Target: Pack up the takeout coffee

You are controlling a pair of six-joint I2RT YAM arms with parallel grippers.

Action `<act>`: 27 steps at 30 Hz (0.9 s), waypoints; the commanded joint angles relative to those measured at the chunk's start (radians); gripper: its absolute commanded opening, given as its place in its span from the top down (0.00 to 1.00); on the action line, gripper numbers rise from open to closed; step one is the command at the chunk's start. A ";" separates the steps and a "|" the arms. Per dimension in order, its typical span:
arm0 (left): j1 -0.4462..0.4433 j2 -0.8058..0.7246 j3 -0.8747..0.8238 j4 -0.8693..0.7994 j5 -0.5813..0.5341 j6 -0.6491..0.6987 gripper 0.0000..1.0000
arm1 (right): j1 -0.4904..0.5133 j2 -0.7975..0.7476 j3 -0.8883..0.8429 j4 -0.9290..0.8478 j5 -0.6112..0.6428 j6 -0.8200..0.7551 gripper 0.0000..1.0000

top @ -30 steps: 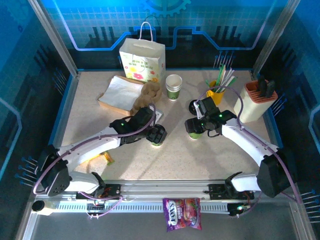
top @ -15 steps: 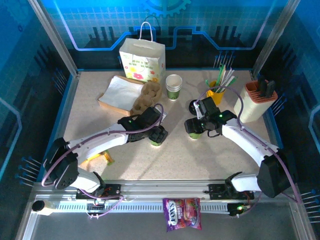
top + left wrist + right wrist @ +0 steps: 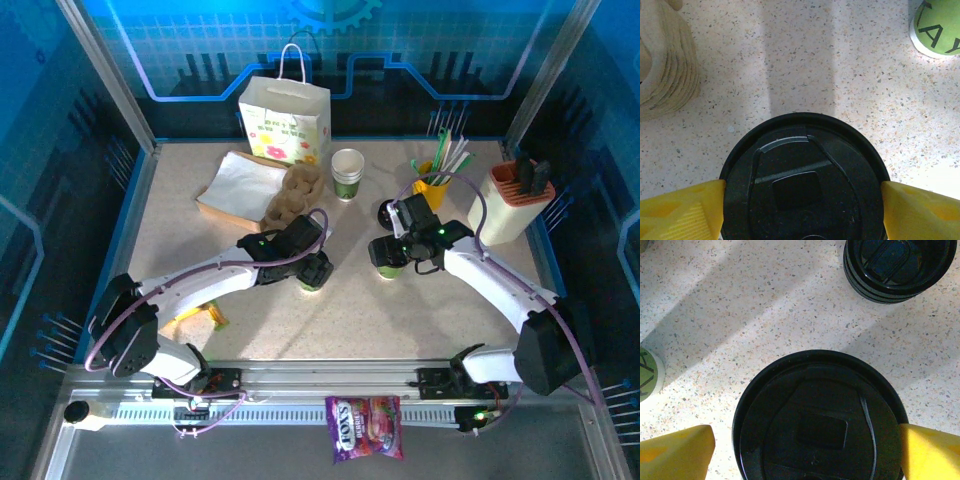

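Note:
Two takeout coffee cups stand mid-table, each white above, green below, with a black lid. My left gripper straddles the left cup. In the left wrist view its yellow fingers are close to both sides of the lid, and the left gripper is closing on the cup. My right gripper hangs over the right cup. In the right wrist view the right gripper is open around that lid, with a gap on the left side.
A flower-printed paper bag stands at the back. In front of it lie a flat paper bag and pulp cup carriers. Open cups, spare black lids, a yellow straw cup and an orange-topped holder sit behind and to the right.
My left arm has shifted slightly over the left cup and its jaws have narrowed around it. The right arm and both cups have stayed put.

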 commanded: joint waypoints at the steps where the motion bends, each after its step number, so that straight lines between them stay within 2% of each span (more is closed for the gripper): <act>1: -0.004 -0.012 -0.007 -0.012 -0.039 0.004 0.22 | -0.010 -0.005 0.027 -0.016 -0.016 0.008 0.06; 8: 0.054 -0.053 -0.037 0.008 -0.037 -0.002 0.24 | -0.011 -0.020 0.045 -0.010 -0.029 0.013 0.04; 19: 0.274 -0.114 -0.084 0.037 -0.039 -0.036 0.23 | -0.010 -0.037 0.078 0.011 -0.059 0.016 0.03; 27: 0.297 -0.117 -0.086 -0.005 -0.043 -0.046 0.23 | -0.012 -0.032 0.080 0.013 -0.038 0.003 0.03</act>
